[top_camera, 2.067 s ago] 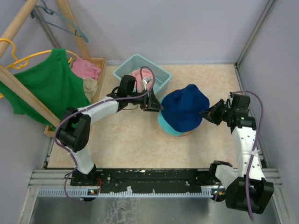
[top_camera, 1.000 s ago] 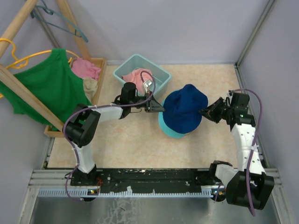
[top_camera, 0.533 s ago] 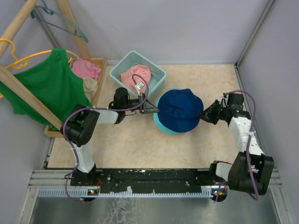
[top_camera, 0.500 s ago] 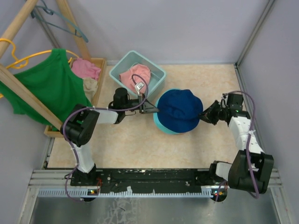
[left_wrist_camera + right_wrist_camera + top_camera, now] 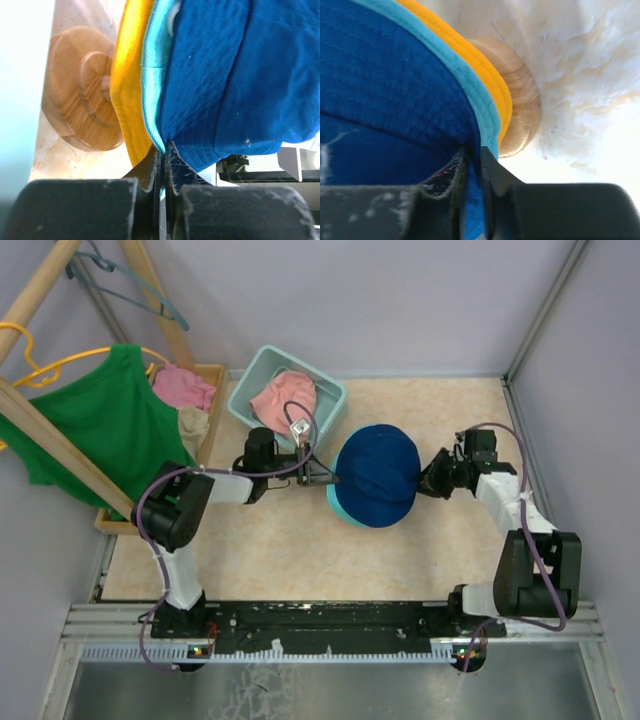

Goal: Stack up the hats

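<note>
The navy blue hat sits over the teal hat, whose brim shows below it at the left. My left gripper is shut on the navy brim's left edge. On the opposite side, my right gripper pinches the same brim between narrowly parted jaws. In the wrist views the navy hat, teal hat and orange-yellow hat lie nested on a wooden stand. A pink hat lies in the teal bin.
The bin stands just behind my left arm. A green tank top hangs from a wooden rack at far left. A shapeless pink cloth lies in a wooden tray. Walls close in the back and right.
Both grippers came down, the right one also inward, with the navy hat, which now sits lower and rounder over the teal one. The bin shifted left and turned. The right jaws parted slightly.
</note>
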You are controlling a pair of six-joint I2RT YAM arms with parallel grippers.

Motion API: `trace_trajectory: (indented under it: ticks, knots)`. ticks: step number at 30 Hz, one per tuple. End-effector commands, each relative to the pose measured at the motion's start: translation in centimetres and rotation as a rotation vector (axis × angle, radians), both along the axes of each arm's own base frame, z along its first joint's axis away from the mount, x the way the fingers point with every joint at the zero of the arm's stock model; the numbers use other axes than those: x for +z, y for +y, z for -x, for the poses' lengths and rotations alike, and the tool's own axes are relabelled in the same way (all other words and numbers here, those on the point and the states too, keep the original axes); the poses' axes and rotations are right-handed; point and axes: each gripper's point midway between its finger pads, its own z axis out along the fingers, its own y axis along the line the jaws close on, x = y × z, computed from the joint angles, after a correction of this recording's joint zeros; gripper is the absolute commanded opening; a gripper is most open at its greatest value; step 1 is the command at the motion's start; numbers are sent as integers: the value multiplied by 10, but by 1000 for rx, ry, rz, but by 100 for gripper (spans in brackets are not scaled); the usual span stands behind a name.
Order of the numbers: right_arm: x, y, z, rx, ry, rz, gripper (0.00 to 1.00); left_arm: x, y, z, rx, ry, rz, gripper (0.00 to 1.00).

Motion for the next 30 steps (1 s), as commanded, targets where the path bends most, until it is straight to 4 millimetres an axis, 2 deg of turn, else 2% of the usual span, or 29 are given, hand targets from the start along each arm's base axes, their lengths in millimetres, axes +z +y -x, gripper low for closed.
trace_trajectory:
  ticks: [1, 3, 4, 6, 10, 19, 26, 30]
  knots:
    - [44, -23, -31, -52, -145, 141, 23, -58, 18, 9, 27, 224, -132, 0]
    - [59, -35, -29, -68, -164, 198, 35, -53, 18, 9, 25, 225, -129, 1]
    - [66, -41, -29, -81, -179, 217, 36, -50, 17, 9, 23, 223, -127, 1]
    - [76, -49, -29, -103, -207, 220, 36, -40, 17, 6, 25, 208, -127, 2]
    - [79, -51, -30, -96, -204, 204, 36, -22, 15, -2, 20, 170, -148, 3]
    - [89, -51, -32, -109, -235, 194, 36, -10, 11, -9, 3, 167, -160, 5]
    - [97, -58, -40, -120, -278, 144, 37, -4, 10, -14, -15, 179, -196, 19]
    - [102, -55, -43, -109, -299, 119, 37, 4, 9, -19, -12, 172, -211, 26]
